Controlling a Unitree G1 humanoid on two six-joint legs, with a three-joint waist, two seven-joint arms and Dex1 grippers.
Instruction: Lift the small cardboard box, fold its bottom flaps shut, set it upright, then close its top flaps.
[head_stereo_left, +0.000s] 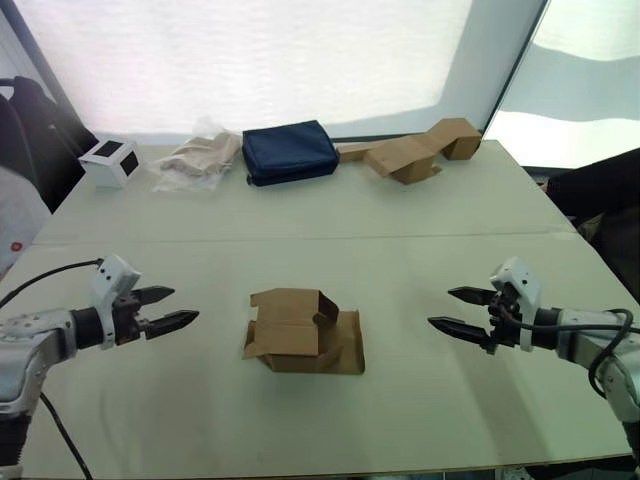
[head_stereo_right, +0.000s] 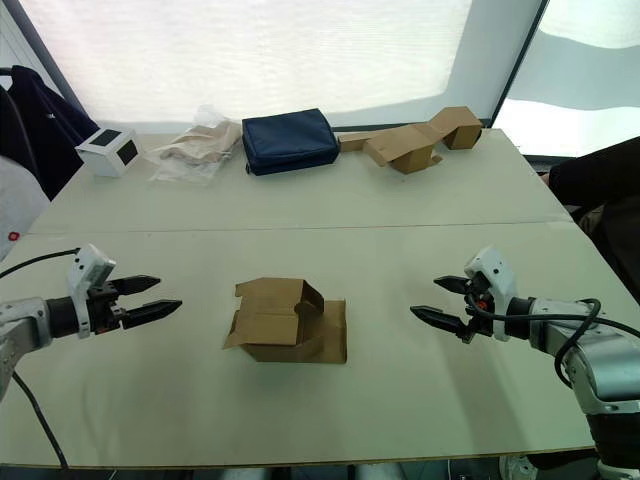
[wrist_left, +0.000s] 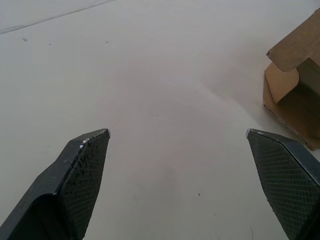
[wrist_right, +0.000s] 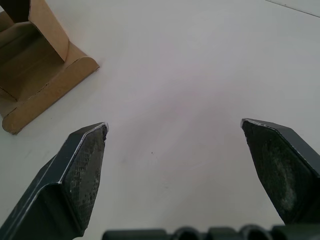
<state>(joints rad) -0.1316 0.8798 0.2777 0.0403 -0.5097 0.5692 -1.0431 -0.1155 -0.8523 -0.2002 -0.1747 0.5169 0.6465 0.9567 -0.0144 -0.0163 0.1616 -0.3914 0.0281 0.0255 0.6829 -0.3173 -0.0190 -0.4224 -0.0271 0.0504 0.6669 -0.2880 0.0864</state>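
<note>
The small cardboard box (head_stereo_left: 300, 330) rests on the table (head_stereo_left: 420, 220) near the front middle, its brown flaps spread open, one lying flat toward the right. My left gripper (head_stereo_left: 180, 307) hovers open to the left of the box, a short gap away, fingers pointing at it. On the other side, my right gripper (head_stereo_left: 448, 309) is open too, aimed at the box from a similar distance. In the left wrist view the box's edge (wrist_left: 295, 95) shows beyond the two spread fingers. The right wrist view shows a flap of the box (wrist_right: 40, 65) ahead of its own fingers.
Along the far edge of the table stand a white cube with black marks (head_stereo_left: 110, 160), a crumpled beige bag (head_stereo_left: 198, 158), a dark blue pouch (head_stereo_left: 290, 151) and a longer bent cardboard piece (head_stereo_left: 420, 150). A seam (head_stereo_left: 300, 238) crosses the tabletop.
</note>
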